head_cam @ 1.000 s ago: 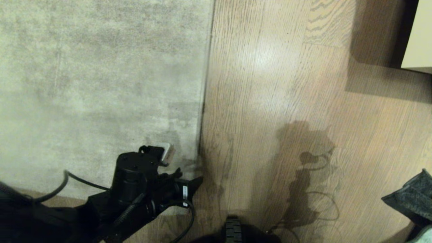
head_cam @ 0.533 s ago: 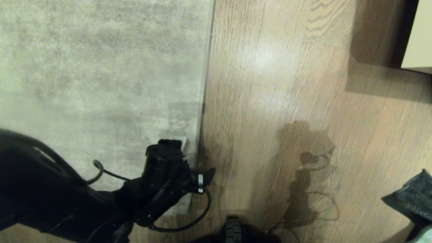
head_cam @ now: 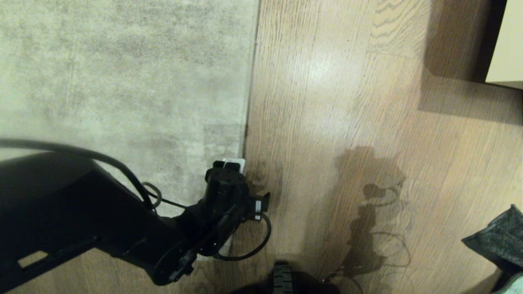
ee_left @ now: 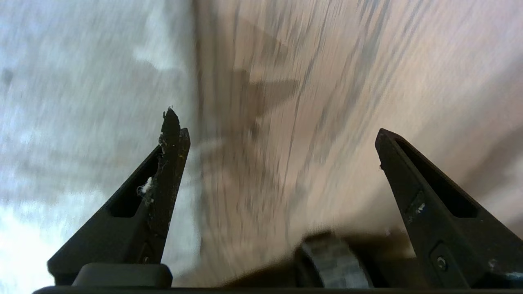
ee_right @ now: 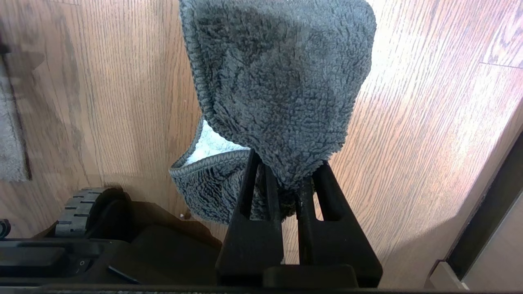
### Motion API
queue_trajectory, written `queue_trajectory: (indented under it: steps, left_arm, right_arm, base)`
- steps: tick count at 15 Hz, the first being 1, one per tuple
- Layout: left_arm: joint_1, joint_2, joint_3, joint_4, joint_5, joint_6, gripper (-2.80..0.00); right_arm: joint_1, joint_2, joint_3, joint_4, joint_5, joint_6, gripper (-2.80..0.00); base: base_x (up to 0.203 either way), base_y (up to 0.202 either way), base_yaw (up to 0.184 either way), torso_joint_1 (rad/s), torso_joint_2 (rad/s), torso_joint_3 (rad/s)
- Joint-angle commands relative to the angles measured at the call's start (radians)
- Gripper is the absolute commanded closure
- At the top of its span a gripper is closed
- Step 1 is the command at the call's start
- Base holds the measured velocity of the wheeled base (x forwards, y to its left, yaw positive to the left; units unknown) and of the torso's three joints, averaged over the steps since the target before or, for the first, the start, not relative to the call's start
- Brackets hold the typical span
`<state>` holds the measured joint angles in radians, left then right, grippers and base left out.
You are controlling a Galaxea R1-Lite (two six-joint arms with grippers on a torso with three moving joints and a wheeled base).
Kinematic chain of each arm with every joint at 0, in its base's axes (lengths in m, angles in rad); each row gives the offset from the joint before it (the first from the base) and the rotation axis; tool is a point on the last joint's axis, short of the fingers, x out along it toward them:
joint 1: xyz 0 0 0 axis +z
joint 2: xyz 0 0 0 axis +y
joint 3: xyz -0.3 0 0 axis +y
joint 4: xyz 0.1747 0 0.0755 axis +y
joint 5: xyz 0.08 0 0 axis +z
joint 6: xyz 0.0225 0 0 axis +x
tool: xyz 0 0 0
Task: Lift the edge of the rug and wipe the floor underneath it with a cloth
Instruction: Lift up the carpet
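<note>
The pale grey rug (head_cam: 122,81) lies flat on the left, and its rug edge (head_cam: 250,81) runs straight away from me along the wooden floor (head_cam: 327,122). My left gripper (head_cam: 239,173) hangs over that edge near the rug's near corner. Seen from the left wrist, the left gripper (ee_left: 278,136) is open and empty, one finger over the rug edge (ee_left: 192,102) and the other over the floor (ee_left: 327,102). My right gripper (ee_right: 288,169) is shut on the dark grey-green cloth (ee_right: 278,81), which hangs above the floor and shows at the lower right (head_cam: 498,241).
A pale piece of furniture (head_cam: 508,41) stands at the far right with a dark shadow beside it. My base's wheel (head_cam: 282,279) sits at the near edge, close to the rug corner. Bare floor stretches between the rug edge and the cloth.
My left arm has swung forward and to the right, carrying its gripper from over the rug's near corner to the rug edge. The rug, the cloth and the right arm have not moved.
</note>
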<state>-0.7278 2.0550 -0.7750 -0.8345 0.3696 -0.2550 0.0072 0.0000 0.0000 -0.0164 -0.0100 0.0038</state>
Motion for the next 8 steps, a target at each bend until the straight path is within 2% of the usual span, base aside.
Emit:
queue_trajectory:
  steps: [1, 5, 8]
  left_arm:
    - [-0.010, 0.055, -0.063, 0.004, 0.022, 0.035, -2.80]
    - [-0.019, 0.011, -0.086, 0.166, 0.035, 0.072, -2.80]
    - [-0.026, 0.008, -0.099, 0.229, 0.129, 0.080, -2.80]
  right_arm:
    - [0.000, 0.001, 0.000, 0.000, 0.000, 0.000, 0.00]
    - [0.000, 0.000, 0.000, 0.000, -0.001, -0.001, 0.00]
    - [0.000, 0.000, 0.000, 0.000, -0.001, -0.001, 0.00]
  base:
    - [0.000, 0.000, 0.000, 0.000, 0.00, 0.000]
    - [0.000, 0.000, 0.000, 0.000, 0.00, 0.000]
    - [0.000, 0.000, 0.000, 0.000, 0.00, 0.000]
